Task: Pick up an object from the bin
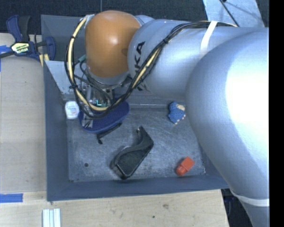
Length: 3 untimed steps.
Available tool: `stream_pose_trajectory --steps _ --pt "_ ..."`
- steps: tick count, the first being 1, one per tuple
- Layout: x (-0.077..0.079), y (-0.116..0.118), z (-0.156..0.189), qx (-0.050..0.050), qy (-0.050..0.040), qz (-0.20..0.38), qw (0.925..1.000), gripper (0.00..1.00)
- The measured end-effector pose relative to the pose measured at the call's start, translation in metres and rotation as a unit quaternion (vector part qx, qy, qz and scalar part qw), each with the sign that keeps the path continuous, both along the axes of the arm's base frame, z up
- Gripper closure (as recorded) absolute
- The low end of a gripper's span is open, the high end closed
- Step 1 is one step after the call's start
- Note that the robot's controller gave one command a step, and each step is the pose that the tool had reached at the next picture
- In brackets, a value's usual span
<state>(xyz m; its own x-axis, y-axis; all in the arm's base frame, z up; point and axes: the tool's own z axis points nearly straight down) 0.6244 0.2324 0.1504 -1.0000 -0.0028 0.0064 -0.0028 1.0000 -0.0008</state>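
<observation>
Nearest to us, the arm's broad silver link (227, 103) sweeps in from the right and crosses the far half of the grey metal bin (57, 150). It narrows to the wrist under its orange cover (109, 41), with yellow and black cables (75, 56) looped round it. We see the wrist turned steeply downward, which sets the gripper (97, 103) low in the far-left part of the bin floor. Directly beneath it, and apparently touching it, lies a dark blue rounded plastic piece (111, 119) with a thin dark stem pointing toward the near side. We judge this to be the thing addressed. Whether the gripper is clenched or released we cannot tell, since cables and housing mask its tip.

Just to the left sits a small white object (72, 110), close to the sloping left wall. The remaining things lie scattered and well apart:

- a black curved, handle-like piece (130, 155) at the near middle
- an orange-red block (183, 166) at the near right
- a small blue-and-yellow item (176, 112) at the far right, beside the arm

We judge that such spacing lets one thing be taken without disturbing its neighbours. The blue piece's corner position explains the long reach.
</observation>
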Motion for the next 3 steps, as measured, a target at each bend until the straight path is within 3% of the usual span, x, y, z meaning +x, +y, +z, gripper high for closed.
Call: stream_pose_trajectory --steps 1,2,3 --pt "-0.02 -0.08 -0.019 0.0 -0.0029 0.222 0.9751 0.0" --pt "-0.018 -0.097 -0.038 0.001 -0.0031 0.331 0.9438 0.0" --pt "-0.021 -0.098 -0.037 0.002 -0.0026 0.434 0.901 0.0"
